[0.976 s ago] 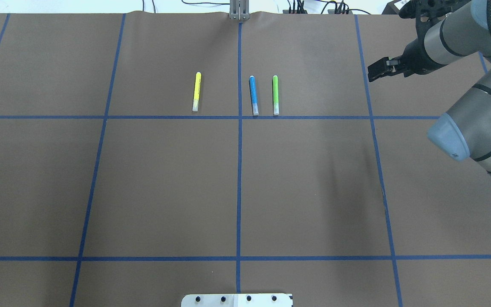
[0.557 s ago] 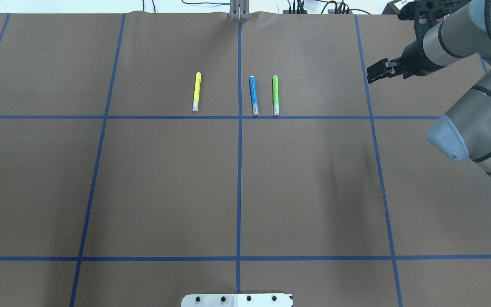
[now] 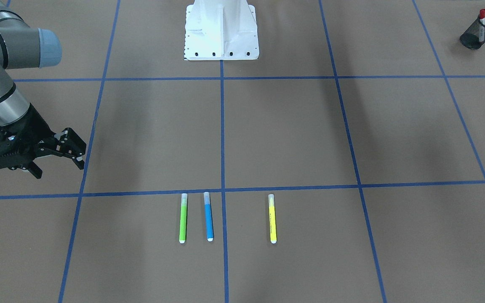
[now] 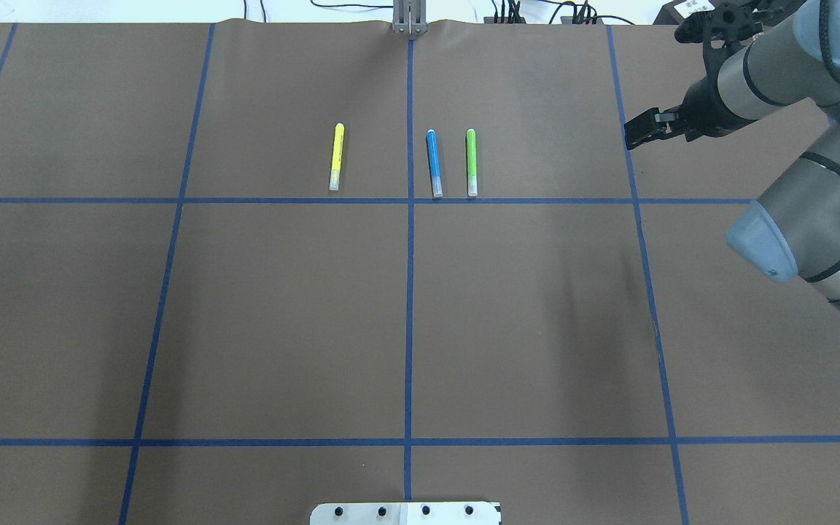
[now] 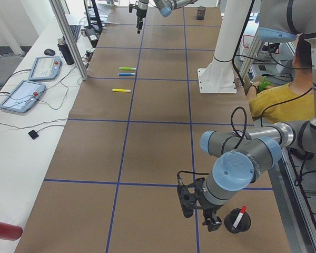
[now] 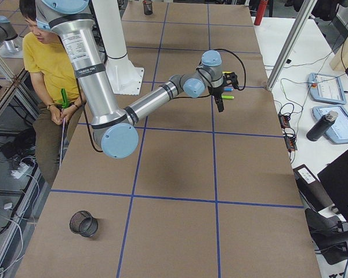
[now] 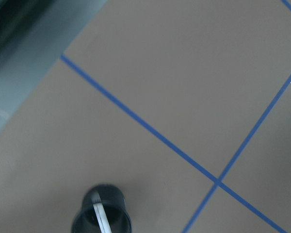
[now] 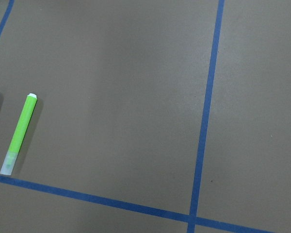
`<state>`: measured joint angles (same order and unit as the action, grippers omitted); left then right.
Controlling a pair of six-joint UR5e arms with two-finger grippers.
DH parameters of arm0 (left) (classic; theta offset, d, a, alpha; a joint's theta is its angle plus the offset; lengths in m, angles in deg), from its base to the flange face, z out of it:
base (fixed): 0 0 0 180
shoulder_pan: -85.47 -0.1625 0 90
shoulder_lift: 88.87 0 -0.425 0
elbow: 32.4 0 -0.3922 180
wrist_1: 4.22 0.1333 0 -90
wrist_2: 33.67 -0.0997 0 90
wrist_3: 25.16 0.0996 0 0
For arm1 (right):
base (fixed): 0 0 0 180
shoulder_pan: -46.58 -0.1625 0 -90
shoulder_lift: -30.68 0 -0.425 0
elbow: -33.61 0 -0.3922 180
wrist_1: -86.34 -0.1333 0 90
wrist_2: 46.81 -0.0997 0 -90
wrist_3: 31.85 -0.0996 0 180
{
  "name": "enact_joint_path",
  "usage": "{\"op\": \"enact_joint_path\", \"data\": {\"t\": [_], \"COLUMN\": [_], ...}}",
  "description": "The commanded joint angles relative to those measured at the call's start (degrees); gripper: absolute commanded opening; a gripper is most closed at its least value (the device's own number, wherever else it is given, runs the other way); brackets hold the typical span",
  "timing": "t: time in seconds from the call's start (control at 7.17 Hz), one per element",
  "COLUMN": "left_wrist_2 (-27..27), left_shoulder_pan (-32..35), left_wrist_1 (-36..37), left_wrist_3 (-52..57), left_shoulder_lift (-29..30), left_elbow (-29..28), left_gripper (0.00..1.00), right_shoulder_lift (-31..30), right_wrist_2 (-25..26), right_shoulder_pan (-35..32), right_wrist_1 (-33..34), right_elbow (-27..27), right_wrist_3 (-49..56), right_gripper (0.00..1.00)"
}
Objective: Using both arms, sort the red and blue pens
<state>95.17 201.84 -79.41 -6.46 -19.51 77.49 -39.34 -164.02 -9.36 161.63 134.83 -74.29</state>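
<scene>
The blue pen (image 4: 433,162) lies flat on the far half of the surface (image 4: 281,313), just right of the centre tape line, with its cap toward the robot. The red pen (image 3: 482,19) is already standing in a mesh cup (image 3: 472,40) at the near left corner. The left gripper (image 5: 210,224) hangs just beside that cup, with its jaws wide open.

The main risk comes from the green marker (image 4: 471,162). It lies parallel to the blue pen and just beside it, on the side where the right gripper (image 3: 59,165) hovers, spread and empty, off to the far right. To reach the blue pen the gripper has to pass over the green marker. A wide jaw set down there could nudge the green marker, trap both barrels, or close on the wrong one. The slim round barrel may also roll away, or swing if it is pinched off-centre.

The yellow marker (image 4: 336,157) lies well clear, left of the centre line. A second mesh cup (image 6: 83,223) stands at the near right, well apart from the pens, so the carry would be long. A person (image 6: 49,69) sits beside the robot's base (image 3: 221,29), off the surface.
</scene>
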Motion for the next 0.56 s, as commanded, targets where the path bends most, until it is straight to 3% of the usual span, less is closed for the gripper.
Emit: {"op": "enact_joint_path", "data": {"t": [0.0,0.42], "left_wrist_2": [0.62,0.8], "left_shoulder_pan": [-13.92,-27.74], "left_wrist_1": [-6.89,-6.89], "left_wrist_3": [-4.88,-15.25], "left_shoulder_lift": [4.0,11.39], "left_elbow": [-0.29,-0.99], "left_gripper": [1.0,1.0], "right_shoulder_lift": [-0.03,0.58], "right_wrist_2": [-0.21,-0.47], "right_shoulder_pan": [0.48,2.75], "right_wrist_1": [0.03,-0.06], "right_elbow": [-0.05,0.3], "right_wrist_3": [-0.1,-4.54], "right_gripper": [1.0,1.0]}}
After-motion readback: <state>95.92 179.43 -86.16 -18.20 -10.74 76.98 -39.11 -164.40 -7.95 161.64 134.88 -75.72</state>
